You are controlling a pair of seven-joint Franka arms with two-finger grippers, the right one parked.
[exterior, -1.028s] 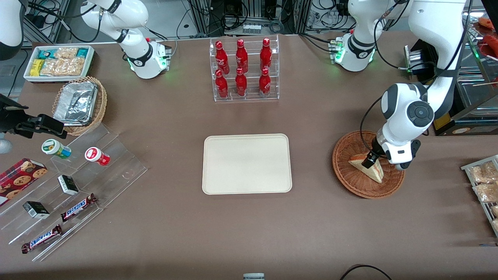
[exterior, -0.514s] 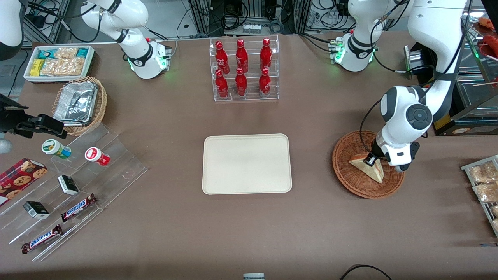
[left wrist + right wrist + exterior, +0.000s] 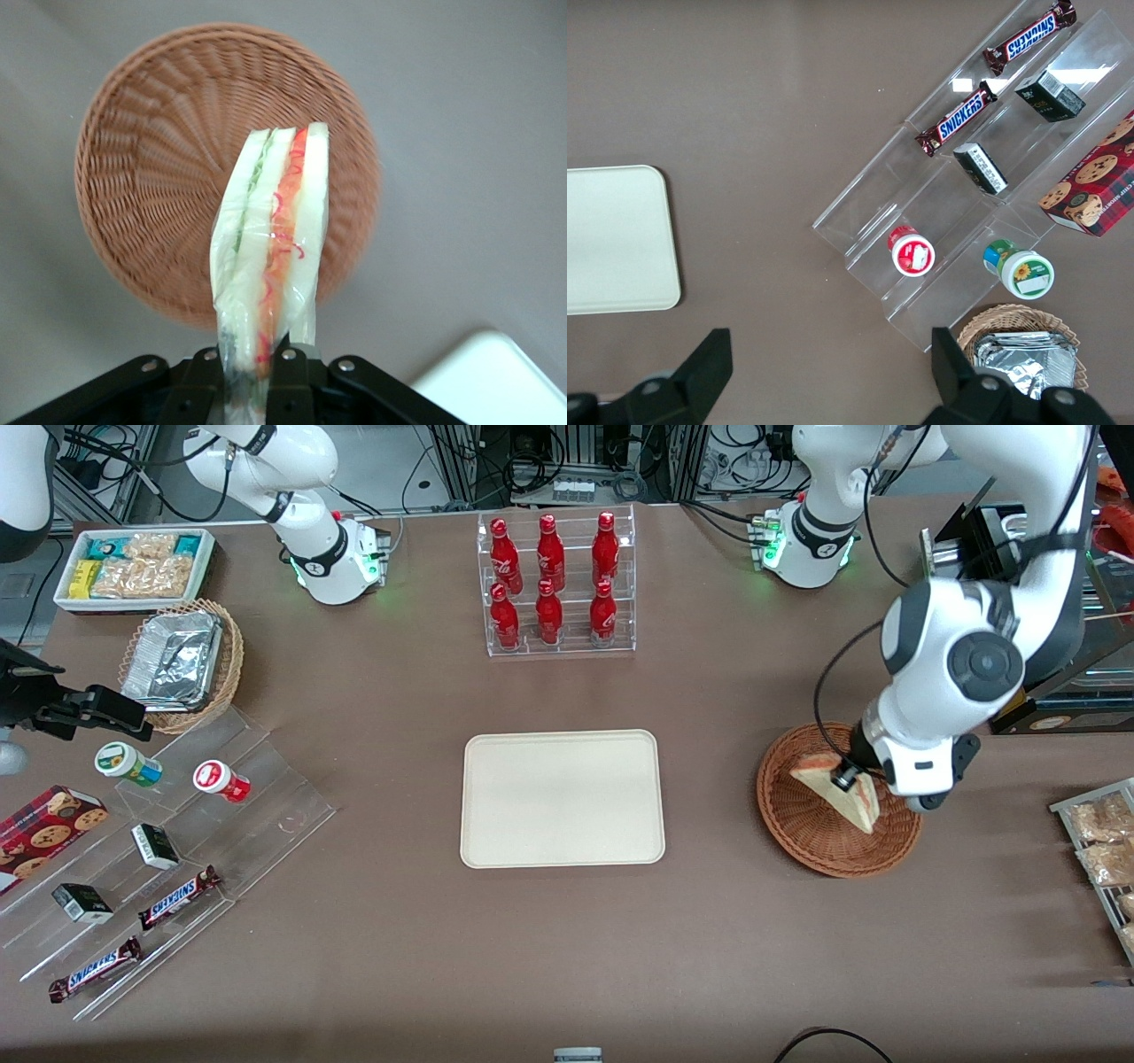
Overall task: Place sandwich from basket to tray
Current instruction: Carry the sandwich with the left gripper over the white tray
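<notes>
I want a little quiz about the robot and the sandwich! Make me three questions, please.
1. True or false: the claw is shut on the sandwich.
2. Where is the sandwich? A) lying flat on the tray B) held above the basket C) in the bottle rack
3. Fill in: the tray has ____ on it.

Key:
1. True. The wrist view shows the wrapped sandwich pinched in the claw.
2. B. The basket lies below it with nothing in it.
3. Nothing.
</notes>
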